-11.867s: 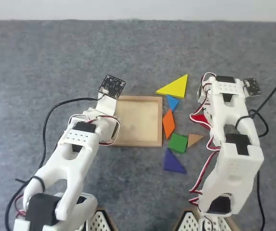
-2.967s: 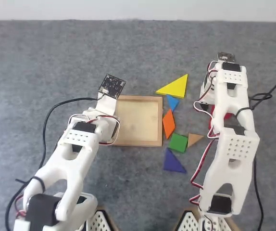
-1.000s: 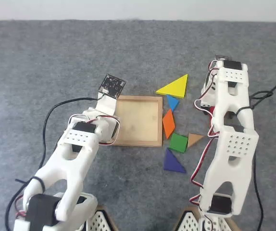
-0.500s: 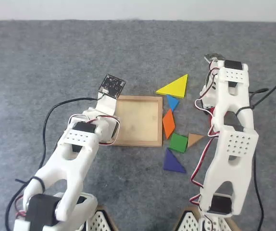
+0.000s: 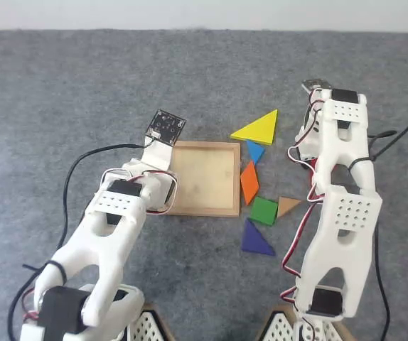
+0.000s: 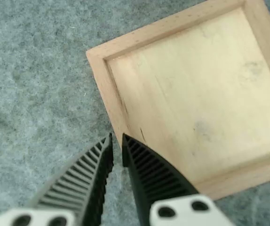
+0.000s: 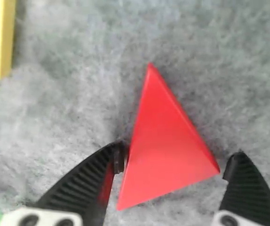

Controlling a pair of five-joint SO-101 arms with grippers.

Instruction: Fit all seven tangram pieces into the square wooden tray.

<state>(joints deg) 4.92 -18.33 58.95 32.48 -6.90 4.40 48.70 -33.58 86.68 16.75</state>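
the grey felt table cover (image 5: 62, 85) carries everything, and across it the big change belongs to the right arm (image 5: 340, 213): it has shifted a little and turned its wrist far round over the last several seconds, and within the last second its wrist turned a little, then held. the left arm (image 5: 111, 227) has not moved at all; it sits at the near left side of the square wooden tray (image 5: 204, 145), which is bare inside, so none of the seven pieces is placed yet. the left gripper (image 6: 117, 140) hangs over the felt just off the tray's rim, its fingers drawn almost together with nothing between them. the right gripper (image 7: 175, 160) now stands over the large red triangle (image 7: 165, 141), fingers spread wide, one tip touching or nearly touching an edge and the other just beyond the far corner, not yet pinching. that reads as the arm lined up for its first pick, with the close and lift yet to come. the red piece lies flat on the felt, well to the right of the tray. the large yellow triangle (image 5: 259, 128) lies just past the tray's far right corner. then come the purple triangle (image 5: 256, 240), the orange parallelogram (image 5: 249, 182) close along the tray's right edge, the green square (image 5: 264, 210), the small blue triangle (image 5: 255, 151) and the small tan triangle (image 5: 286, 205), all loose on the felt.
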